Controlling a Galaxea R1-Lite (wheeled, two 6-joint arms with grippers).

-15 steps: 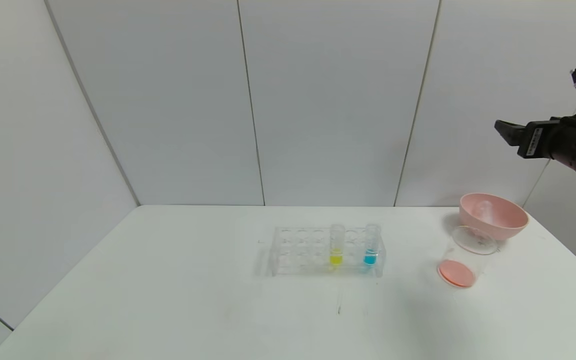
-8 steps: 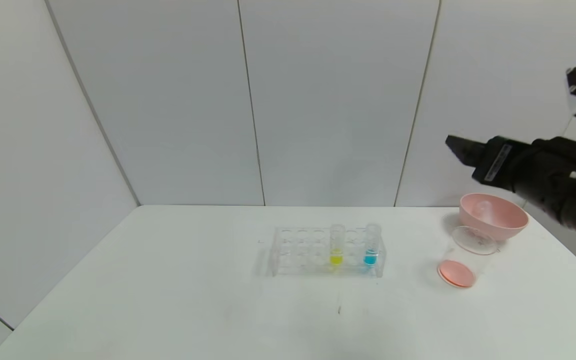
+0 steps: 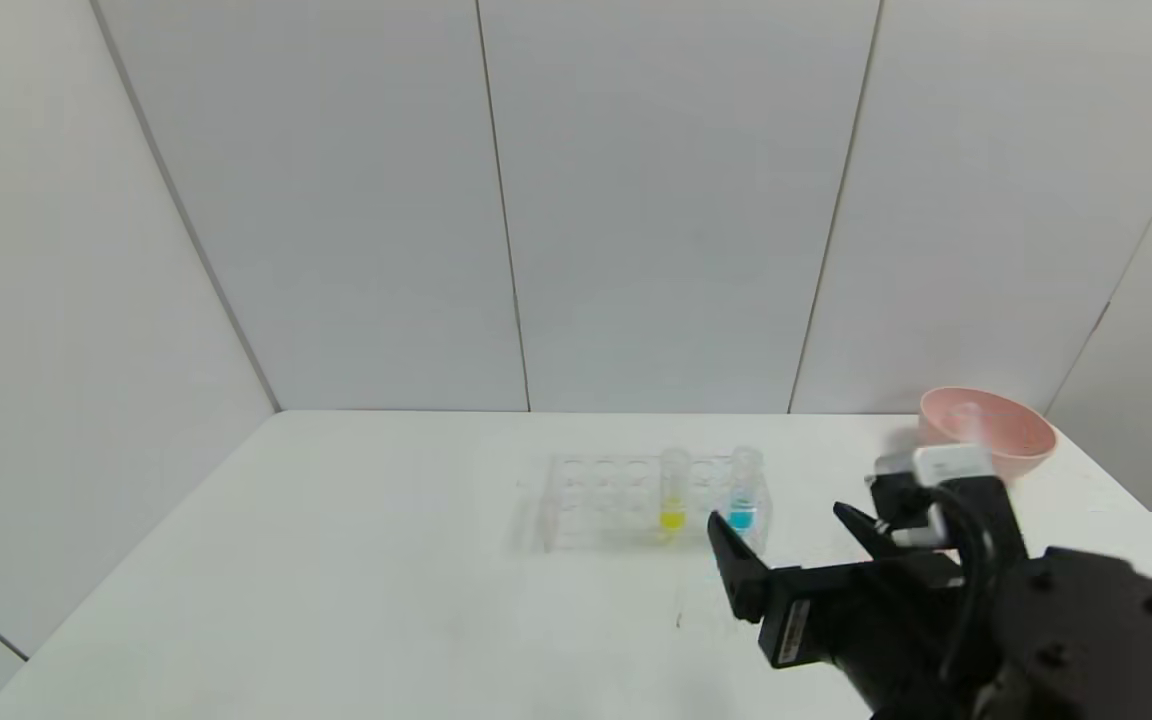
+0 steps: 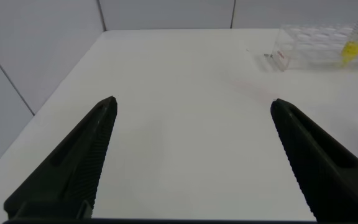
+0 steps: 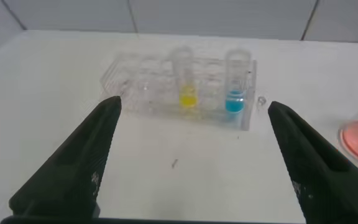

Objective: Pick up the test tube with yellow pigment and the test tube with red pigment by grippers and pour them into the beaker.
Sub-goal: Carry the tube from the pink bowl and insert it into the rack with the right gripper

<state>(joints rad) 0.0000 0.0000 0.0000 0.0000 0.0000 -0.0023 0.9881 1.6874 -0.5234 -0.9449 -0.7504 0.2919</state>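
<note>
Tube rack (image 5: 179,84): clear, glossy plastic. Yellow-pigment tube (image 5: 186,78) standing in the rack: transparent, smooth wall. Table (image 3: 386,580) under the rack: white, matt, smooth. Right gripper (image 5: 194,165) in front of the rack: matt black plastic fingers. Bowl (image 3: 986,425) right of the rack: pink, smooth.

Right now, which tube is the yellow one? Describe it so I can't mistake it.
Find the clear many-holed tube rack mid-table, left of the pink bowl. Two tubes stand upright in it; the test tube with yellow pigment is the one farther from the bowl. Its bottom holds bright yellow liquid, while its neighbour, the blue tube, holds blue.
</note>
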